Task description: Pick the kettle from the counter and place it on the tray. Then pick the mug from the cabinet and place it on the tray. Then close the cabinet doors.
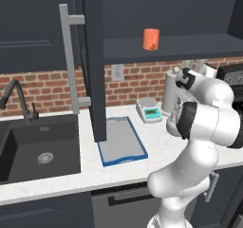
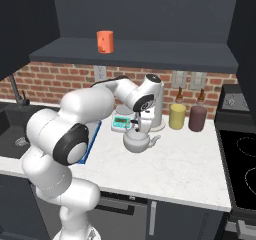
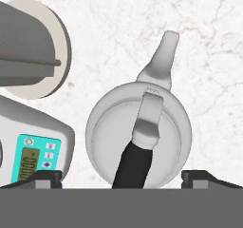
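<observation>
The silver-grey kettle (image 2: 137,142) stands on the white counter (image 2: 186,160), to the right of the tray (image 1: 121,142), whose blue rim (image 2: 94,134) shows behind my arm. My gripper (image 2: 140,127) hangs just above the kettle, open. In the hand view the kettle (image 3: 137,127) lies between the two spread fingertips (image 3: 47,177), its dark-ended handle running toward the camera and its spout pointing away. The jaws touch nothing. The orange mug (image 1: 151,39) stands on the open cabinet's shelf (image 1: 185,45); it is the same mug (image 2: 105,41) in the right base view.
One open cabinet door (image 1: 95,65) with a long grey handle (image 1: 70,61) hangs over the tray's left end. A white scale (image 2: 121,122) and a paper-towel roll (image 2: 153,100) stand close behind the kettle. Yellow (image 2: 177,116) and dark-red (image 2: 198,118) canisters stand right. The sink (image 1: 40,148) lies left.
</observation>
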Motion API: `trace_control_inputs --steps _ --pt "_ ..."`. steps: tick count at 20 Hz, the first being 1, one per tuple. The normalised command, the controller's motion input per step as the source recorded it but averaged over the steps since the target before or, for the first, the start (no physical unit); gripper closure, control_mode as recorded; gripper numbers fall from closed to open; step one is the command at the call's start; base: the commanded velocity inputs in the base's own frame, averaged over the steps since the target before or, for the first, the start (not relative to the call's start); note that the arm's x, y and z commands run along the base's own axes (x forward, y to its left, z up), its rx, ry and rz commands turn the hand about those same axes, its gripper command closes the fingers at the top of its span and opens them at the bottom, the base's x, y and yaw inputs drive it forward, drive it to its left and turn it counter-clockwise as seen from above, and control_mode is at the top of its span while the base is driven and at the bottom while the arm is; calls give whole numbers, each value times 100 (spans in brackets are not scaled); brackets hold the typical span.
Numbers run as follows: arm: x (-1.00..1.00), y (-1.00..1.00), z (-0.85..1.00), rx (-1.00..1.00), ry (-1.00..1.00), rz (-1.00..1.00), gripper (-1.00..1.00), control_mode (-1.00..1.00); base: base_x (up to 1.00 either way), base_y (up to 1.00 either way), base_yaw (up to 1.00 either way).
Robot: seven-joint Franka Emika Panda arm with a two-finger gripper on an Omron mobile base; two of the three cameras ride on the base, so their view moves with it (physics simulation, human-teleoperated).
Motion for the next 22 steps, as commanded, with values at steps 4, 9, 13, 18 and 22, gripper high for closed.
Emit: trace_control_inputs --steps 4,9,13,18,22 --pt "6 0 -8 0 0 -3 -100 -100 0 0 0" --pt "10 0 -9 0 0 -3 -100 -100 0 0 0" --pt "1 0 -8 0 0 -3 -100 -100 0 0 0" --pt "-5 0 -13 0 0 -1 100 -100 0 0 0" --pt "-17 0 -13 0 0 -1 100 -100 0 0 0"
